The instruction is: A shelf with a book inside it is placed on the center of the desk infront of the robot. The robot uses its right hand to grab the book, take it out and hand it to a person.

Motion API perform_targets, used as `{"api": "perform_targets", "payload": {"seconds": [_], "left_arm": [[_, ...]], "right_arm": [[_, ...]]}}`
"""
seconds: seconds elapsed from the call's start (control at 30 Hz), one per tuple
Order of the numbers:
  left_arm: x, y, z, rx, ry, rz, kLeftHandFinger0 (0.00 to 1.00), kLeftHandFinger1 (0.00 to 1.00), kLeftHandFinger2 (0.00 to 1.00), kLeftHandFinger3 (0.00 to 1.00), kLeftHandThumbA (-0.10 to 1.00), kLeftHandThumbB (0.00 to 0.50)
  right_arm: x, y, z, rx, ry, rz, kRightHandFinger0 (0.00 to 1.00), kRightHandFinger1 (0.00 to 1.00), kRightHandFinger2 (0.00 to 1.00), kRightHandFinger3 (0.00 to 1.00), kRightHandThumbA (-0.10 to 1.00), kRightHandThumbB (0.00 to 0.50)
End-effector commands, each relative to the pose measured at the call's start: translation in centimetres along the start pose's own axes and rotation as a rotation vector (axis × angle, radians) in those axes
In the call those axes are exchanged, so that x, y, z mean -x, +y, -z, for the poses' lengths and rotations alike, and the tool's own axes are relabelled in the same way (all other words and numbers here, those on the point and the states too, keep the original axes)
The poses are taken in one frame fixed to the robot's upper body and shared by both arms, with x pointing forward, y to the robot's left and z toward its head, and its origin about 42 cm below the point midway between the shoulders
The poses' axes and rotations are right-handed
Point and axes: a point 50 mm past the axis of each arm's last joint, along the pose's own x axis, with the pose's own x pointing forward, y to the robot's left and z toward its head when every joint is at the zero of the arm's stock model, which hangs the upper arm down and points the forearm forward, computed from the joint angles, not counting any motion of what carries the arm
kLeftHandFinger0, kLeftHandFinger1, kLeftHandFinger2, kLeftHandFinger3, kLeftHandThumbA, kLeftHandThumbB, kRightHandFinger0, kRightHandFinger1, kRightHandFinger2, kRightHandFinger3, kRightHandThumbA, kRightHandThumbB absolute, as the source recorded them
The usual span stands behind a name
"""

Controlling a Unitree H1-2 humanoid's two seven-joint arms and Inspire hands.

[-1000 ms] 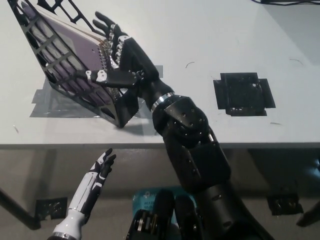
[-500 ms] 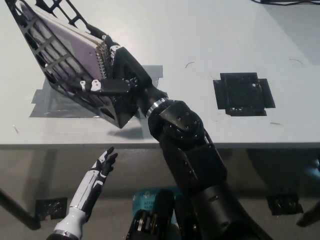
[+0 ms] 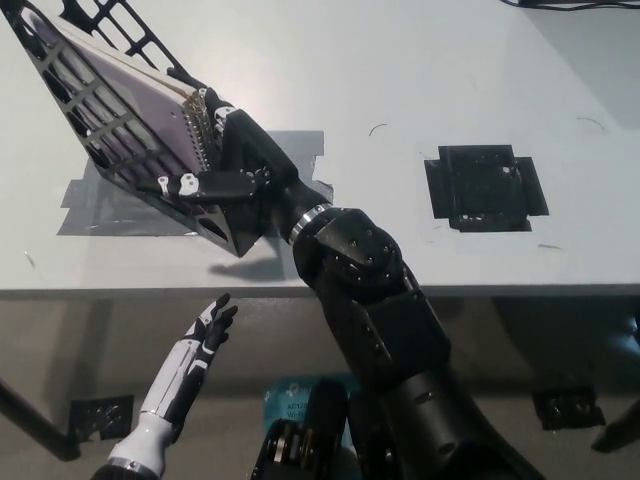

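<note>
Right hand was clamped on the spiral edge of the book, which sat inside the tilted black shelf on the tabletop. Left hand hung open below the table edge. Risk: the shelf looked tipped, so pulling could drag or topple it with the book.

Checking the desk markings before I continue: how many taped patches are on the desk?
2: a grey tape patch under the shelf at left, partly covered, and a black tape square at right. The shelf may hide more.
</note>
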Motion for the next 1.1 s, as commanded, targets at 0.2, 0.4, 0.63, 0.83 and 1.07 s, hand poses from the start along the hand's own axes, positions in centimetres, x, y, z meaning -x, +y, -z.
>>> {"api": "perform_targets", "payload": {"seconds": [0.2,0.4,0.63,0.83,1.07], "left_arm": [[-0.6,0.8,-1.4,-0.024,-0.059,0.016,1.00,1.00,1.00,1.00,1.00,0.292],[-0.7,0.8,-1.5,-0.023,-0.056,0.016,1.00,1.00,1.00,1.00,1.00,0.307],[-1.0,0.9,-1.6,-0.031,-0.066,0.016,1.00,1.00,1.00,1.00,1.00,0.300],[-0.9,0.8,-1.5,-0.021,-0.064,0.017,1.00,1.00,1.00,1.00,1.00,0.281],[-1.1,0.9,-1.7,-0.006,-0.062,0.012,1.00,1.00,1.00,1.00,1.00,0.319]], "right_arm": [[-1.9,2.0,-2.7,0.025,-0.064,-0.060,1.00,1.00,1.00,1.00,0.85,0.346],[-1.9,1.7,-3.1,0.075,-0.069,-0.056,1.00,1.00,1.00,1.00,0.88,0.334],[-2.3,1.4,-3.3,0.151,-0.070,-0.054,1.00,1.00,1.00,1.00,0.89,0.322],[-2.2,1.0,-2.3,0.222,-0.047,-0.025,1.00,1.00,1.00,1.00,0.91,0.361],[-2.8,0.2,-1.4,0.370,-0.009,0.047,0.89,0.90,0.96,1.00,0.75,0.207]]}}
